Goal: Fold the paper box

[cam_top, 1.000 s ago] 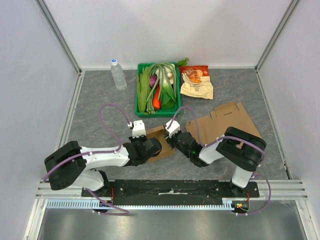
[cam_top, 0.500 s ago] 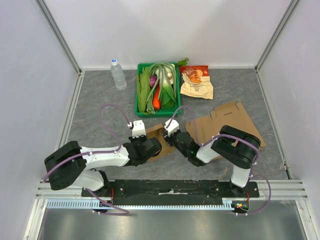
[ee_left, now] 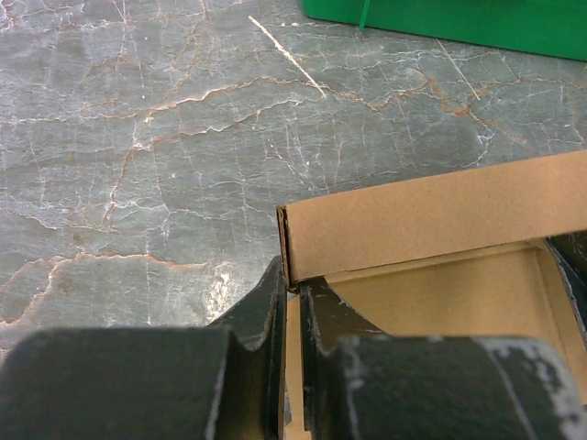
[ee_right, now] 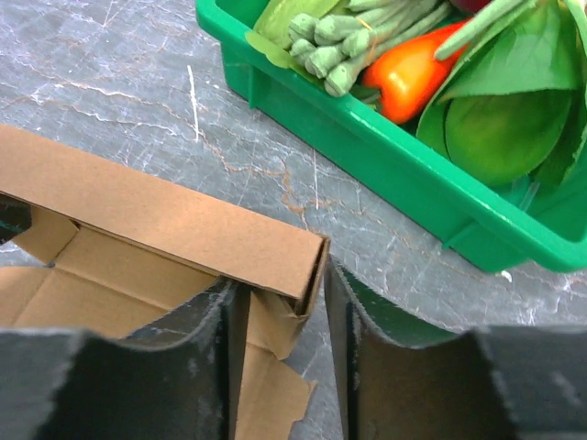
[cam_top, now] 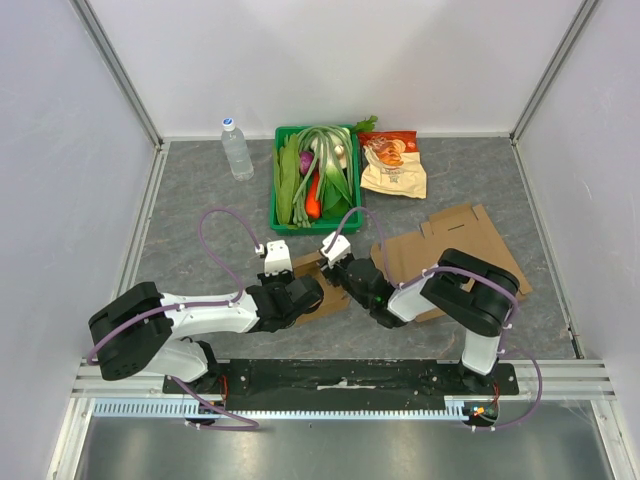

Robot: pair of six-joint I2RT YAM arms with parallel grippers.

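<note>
**Top external view.**
- Green crate (cam_top: 316, 178) of vegetables (cam_top: 318, 170): the landmark, at the far middle of the grey tabletop (cam_top: 200, 200).
- Water bottle (cam_top: 236, 148): upright, left of the crate and apart from it.
- Snack bag (cam_top: 393, 165): lying flat just right of the crate.
- Paper box (cam_top: 450, 232): brown cardboard, nearer the arms than the crate. A separate flat, unfolded piece lies to the crate's near right, and the box's raised end sits just in front of the crate's near edge.
- Left hand (cam_top: 308, 288) and right hand (cam_top: 340, 275): both at that raised end, on the near side of the crate.

**Left wrist view.**
- Left hand (ee_left: 293, 293): clenched on the corner of the box's upright wall (ee_left: 440, 215), with thin cardboard pinched between the two fingers. The crate's edge (ee_left: 459, 18) shows beyond it.

**Right wrist view.**
- Right hand (ee_right: 284, 312): part open. Its fingers (ee_right: 229, 348) straddle the other end of the wall, and a gap shows on the outer side. The crate (ee_right: 385, 174) is near, beyond the wall.
</note>
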